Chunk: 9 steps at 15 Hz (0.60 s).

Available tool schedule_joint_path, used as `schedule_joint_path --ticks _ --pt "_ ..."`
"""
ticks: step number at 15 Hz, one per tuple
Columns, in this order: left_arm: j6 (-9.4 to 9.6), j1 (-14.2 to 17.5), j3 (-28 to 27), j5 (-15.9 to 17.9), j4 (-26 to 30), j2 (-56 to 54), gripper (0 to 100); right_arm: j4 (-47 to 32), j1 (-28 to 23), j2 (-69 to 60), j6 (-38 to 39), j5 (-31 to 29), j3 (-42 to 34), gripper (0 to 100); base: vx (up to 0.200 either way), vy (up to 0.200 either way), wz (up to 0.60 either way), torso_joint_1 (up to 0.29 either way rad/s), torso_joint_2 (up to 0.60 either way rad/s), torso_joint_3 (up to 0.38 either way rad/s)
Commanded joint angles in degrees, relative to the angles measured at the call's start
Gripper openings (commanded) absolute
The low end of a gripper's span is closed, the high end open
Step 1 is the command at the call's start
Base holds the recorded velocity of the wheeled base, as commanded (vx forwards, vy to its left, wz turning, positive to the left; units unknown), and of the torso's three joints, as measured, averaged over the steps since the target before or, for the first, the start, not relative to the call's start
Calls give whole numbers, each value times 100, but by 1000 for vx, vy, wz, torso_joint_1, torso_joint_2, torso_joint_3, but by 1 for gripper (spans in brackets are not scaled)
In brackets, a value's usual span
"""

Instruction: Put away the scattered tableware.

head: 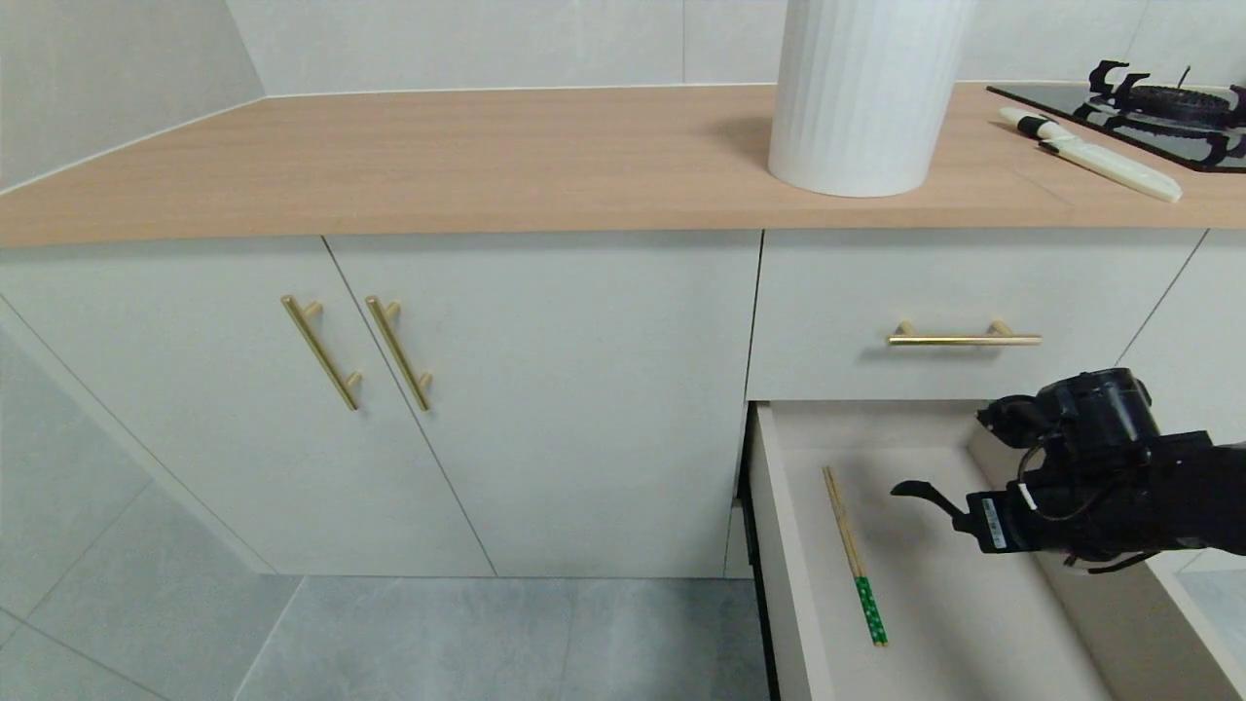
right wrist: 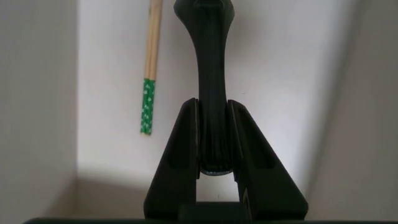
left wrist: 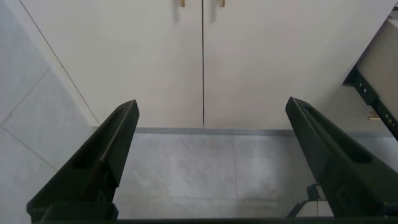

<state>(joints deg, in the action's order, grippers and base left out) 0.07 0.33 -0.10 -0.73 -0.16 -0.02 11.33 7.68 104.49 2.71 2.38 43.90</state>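
Note:
The lower drawer [head: 776,545] stands pulled open. A pair of wooden chopsticks with green ends [head: 855,555] lies on its floor near the left wall; the right wrist view shows the same chopsticks [right wrist: 149,68]. My right gripper [head: 973,516] hovers over the drawer's right half, shut on the handle of a black utensil [head: 917,491] that sticks out toward the chopsticks. From the wrist, the right gripper [right wrist: 213,109] clamps the black utensil [right wrist: 208,56] between both fingers. My left gripper [left wrist: 211,155] is open and holds nothing, low in front of the cabinet doors above the floor.
On the wooden counter stand a tall white ribbed container [head: 861,97], a white knife [head: 1090,156] and a black stove [head: 1168,107] at the far right. A closed drawer with a gold handle [head: 964,339] sits above the open one. Two cabinet doors [head: 389,389] are shut.

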Motion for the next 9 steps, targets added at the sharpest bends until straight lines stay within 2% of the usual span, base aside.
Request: schedule_joint_path --ticks 1,6,9 --pt "1 2 -8 -6 -2 2 100 283 23 591 2 -9 -136 0 0 0 0 0 0 0" --pt "1 2 1 -6 -2 2 100 959 23 1320 11 -247 -224 0 0 0 0 0 0 0" --pt "1 2 1 -6 -2 2 100 1100 32 1549 11 -317 -233 0 0 0 0 0 0 0"
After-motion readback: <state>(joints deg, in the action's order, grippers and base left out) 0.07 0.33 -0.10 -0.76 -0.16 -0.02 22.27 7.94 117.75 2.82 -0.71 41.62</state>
